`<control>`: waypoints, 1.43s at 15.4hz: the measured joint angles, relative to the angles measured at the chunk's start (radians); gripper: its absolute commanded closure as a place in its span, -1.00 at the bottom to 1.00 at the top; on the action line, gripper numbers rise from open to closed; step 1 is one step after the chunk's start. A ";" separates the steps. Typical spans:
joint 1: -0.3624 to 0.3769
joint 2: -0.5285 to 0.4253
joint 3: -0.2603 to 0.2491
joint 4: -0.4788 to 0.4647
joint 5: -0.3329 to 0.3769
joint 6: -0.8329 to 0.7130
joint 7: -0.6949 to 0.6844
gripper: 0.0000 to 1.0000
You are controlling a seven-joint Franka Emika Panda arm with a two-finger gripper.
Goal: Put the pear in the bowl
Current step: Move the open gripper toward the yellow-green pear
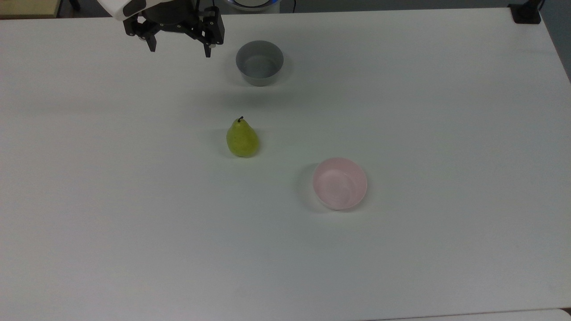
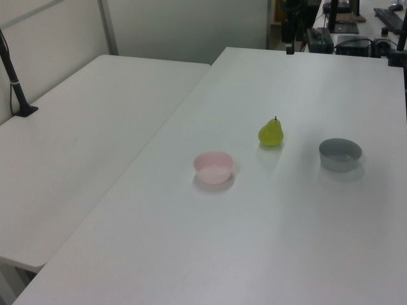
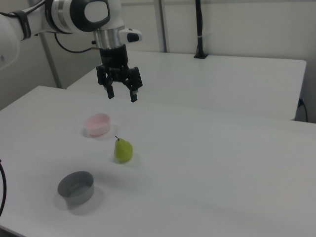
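— Gripper (image 1: pixel 179 48): what do we log?
— One, fingers spread apart, holding nothing, raised above the table (image 1: pixel 446 111).
— Below it?
— We count one pear (image 1: pixel 242 140) upright, one pink bowl (image 1: pixel 340 183) beyond it, one grey bowl (image 1: pixel 259 63) near the gripper.

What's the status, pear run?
Gripper open, high above table. Pear upright, untouched, between pink bowl and grey bowl. Nothing in the way.
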 measured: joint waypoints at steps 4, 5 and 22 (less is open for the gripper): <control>-0.002 0.000 0.000 -0.002 0.005 0.000 0.000 -1.00; -0.003 0.000 0.000 -0.002 0.005 0.000 0.000 -1.00; 0.021 0.051 0.013 -0.055 0.089 0.095 -0.070 -1.00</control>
